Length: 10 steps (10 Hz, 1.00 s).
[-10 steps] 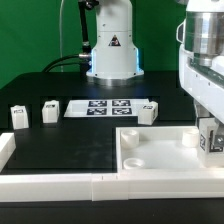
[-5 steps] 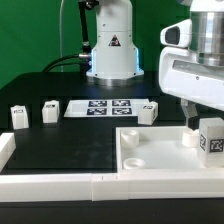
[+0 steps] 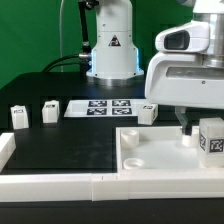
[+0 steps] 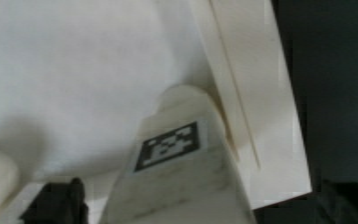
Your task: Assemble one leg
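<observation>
Leg standing in the panel's near corner, exterior view's right.
The gripper (image 3: 205,128) was open around the leg (image 3: 211,139), tag facing the camera, standing on the white panel (image 3: 160,158) near its right edge. Three spare legs (image 3: 148,112) (image 3: 50,112) (image 3: 19,117) stood on the black table (image 3: 70,145), flanking the marker board (image 3: 102,107).

A black warning triangle shows on the robot base (image 3: 112,45).
</observation>
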Available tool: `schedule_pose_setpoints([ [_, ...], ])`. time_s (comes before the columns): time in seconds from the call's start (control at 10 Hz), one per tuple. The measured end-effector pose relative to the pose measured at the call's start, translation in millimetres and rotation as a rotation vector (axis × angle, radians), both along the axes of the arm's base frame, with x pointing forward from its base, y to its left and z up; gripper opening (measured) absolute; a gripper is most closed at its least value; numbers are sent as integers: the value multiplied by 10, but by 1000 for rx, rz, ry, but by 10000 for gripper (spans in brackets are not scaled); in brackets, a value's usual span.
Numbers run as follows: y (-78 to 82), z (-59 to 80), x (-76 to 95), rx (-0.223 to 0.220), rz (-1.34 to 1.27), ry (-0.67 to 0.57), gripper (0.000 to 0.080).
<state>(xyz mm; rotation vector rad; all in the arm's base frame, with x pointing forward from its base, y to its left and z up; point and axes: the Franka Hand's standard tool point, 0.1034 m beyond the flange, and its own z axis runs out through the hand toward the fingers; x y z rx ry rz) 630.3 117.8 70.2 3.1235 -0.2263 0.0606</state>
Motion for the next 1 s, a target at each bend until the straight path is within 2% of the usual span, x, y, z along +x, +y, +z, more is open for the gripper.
schedule_pose_setpoints([
  [0.1, -15, 1, 8, -6, 35, -3, 649],
  [0.4, -16, 1, 8, -6, 35, -3, 291],
  [0.7, -16, 0, 8, -4, 12, -3, 292],
  [1.0, 24, -7, 3, 19, -502, -19, 292],
])
